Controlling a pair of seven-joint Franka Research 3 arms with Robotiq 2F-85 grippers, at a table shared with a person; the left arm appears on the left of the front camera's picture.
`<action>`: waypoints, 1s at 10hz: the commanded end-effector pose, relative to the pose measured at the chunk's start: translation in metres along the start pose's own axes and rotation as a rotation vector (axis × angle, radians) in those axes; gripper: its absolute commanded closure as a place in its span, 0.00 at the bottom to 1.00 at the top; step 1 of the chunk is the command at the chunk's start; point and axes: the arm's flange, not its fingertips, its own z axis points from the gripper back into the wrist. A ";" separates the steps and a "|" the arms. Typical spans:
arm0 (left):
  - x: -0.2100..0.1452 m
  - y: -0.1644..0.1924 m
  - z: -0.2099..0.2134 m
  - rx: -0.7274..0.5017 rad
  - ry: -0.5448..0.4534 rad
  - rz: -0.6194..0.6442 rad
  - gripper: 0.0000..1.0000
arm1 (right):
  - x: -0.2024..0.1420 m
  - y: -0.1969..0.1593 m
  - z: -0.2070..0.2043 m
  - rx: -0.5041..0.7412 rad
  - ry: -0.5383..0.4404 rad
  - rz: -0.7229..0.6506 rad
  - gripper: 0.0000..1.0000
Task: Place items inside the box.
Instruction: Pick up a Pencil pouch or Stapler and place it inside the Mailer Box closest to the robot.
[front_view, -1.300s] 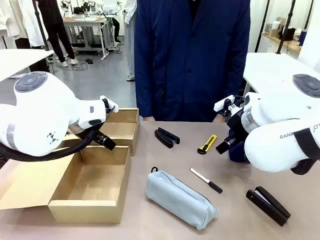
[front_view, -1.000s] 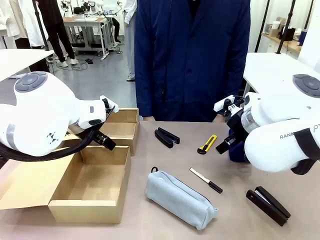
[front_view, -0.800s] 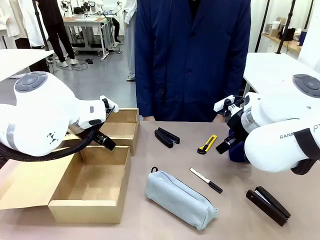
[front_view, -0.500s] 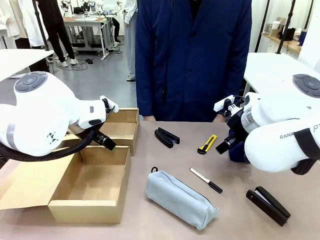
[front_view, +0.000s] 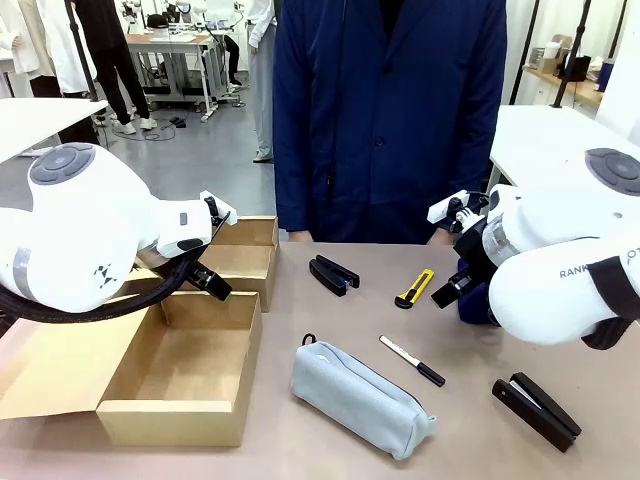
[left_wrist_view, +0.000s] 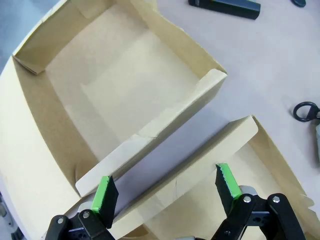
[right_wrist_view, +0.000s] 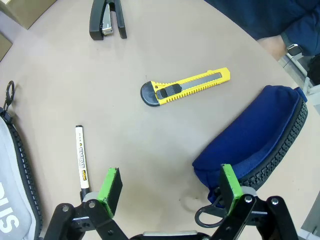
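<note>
The open cardboard box (front_view: 185, 375) sits at the table's left. My left gripper (front_view: 210, 283) hovers open over the box's back wall (left_wrist_view: 150, 145), holding nothing. On the table lie a black stapler (front_view: 333, 273), a yellow-black utility knife (front_view: 414, 288), a white-black pen (front_view: 412, 361), a grey-blue zip pouch (front_view: 360, 398) and a second black stapler (front_view: 536, 410). My right gripper (right_wrist_view: 167, 187) is open above bare table, with the pen (right_wrist_view: 81, 157) to one side, the navy pouch (right_wrist_view: 255, 137) to the other and the knife (right_wrist_view: 185, 86) ahead.
A person in a dark blue coat (front_view: 385, 120) stands at the far edge, one hand (right_wrist_view: 272, 46) near the navy pouch. A second open cardboard tray (front_view: 240, 262) adjoins the box at the back. The box's flap (front_view: 45, 370) lies out to the left.
</note>
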 end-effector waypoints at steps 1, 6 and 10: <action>0.000 0.000 0.000 0.000 0.000 0.000 0.00 | 0.000 0.000 0.000 0.000 0.000 0.000 0.00; 0.032 0.019 0.162 -0.172 0.014 0.188 0.00 | 0.004 -0.038 0.158 0.157 0.000 -0.142 0.00; -0.057 0.126 0.254 -0.724 -0.184 0.416 0.00 | -0.116 -0.146 0.263 0.523 -0.182 -0.577 0.00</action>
